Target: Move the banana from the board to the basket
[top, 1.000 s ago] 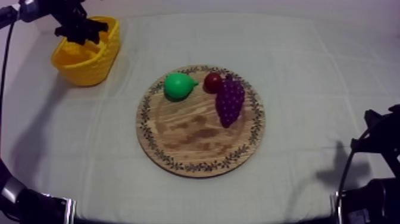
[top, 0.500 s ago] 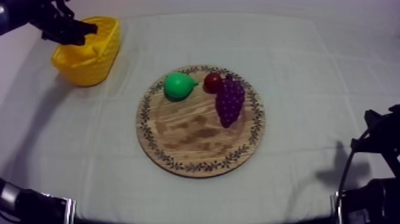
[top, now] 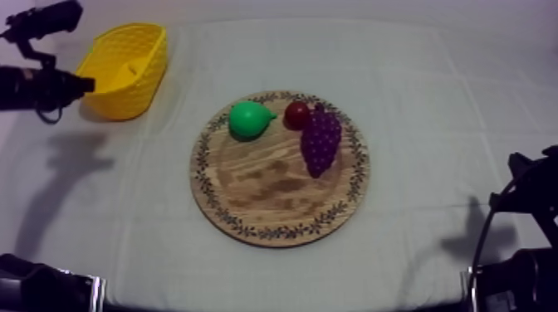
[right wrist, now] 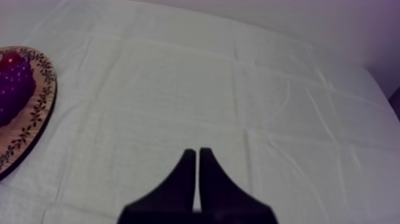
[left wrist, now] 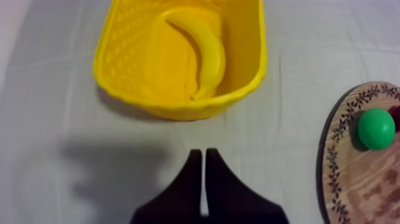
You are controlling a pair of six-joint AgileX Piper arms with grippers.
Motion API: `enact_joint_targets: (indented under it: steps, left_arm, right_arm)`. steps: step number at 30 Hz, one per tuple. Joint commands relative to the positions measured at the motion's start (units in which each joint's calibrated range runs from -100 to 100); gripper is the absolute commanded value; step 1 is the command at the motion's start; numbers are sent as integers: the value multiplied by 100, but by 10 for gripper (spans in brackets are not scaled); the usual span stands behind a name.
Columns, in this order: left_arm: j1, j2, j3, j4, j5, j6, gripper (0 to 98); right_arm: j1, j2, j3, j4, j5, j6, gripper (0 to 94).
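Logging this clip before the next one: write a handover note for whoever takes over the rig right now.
Left gripper: fingers shut on nothing, beside the yellow basket.
Right gripper: fingers shut on nothing, apart from the wooden board.
Banana lies inside the basket. Pear, small red fruit and grapes sit on the board.
Done: banana in the basket. Left: probably only parking the left arm.

No readable text, labels, brands, numbers or signs — none on any surface
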Motion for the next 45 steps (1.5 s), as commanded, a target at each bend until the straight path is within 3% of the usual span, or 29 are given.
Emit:
enact_joint_targets:
  steps: [1, 11, 18, 38, 41, 45]
  left_arm:
    - [-50, -1103, 1197, 89, -257, -91, 1]
    - [-291, -3622, 3381, 244, -515, -223, 1]
    - [-352, -5289, 4173, 341, -87, -184, 1]
    - [86, -7400, 4312, 256, 544, -212, 1]
    - [138, -7435, 4353, 243, 431, -105, 1]
    - [159, -7450, 4531, 195, -201, 311, 1]
  right_arm:
    - [-1, -2, 2, 1, -2, 0, 3]
    - [-1, -2, 2, 1, -2, 0, 3]
    - [-1, -2, 2, 1, -2, 0, 3]
    - [-1, -2, 2, 1, -2, 0, 3]
    - [-1, -2, 2, 1, -2, 0, 3]
    - [-1, -2, 2, 1, -2, 0, 3]
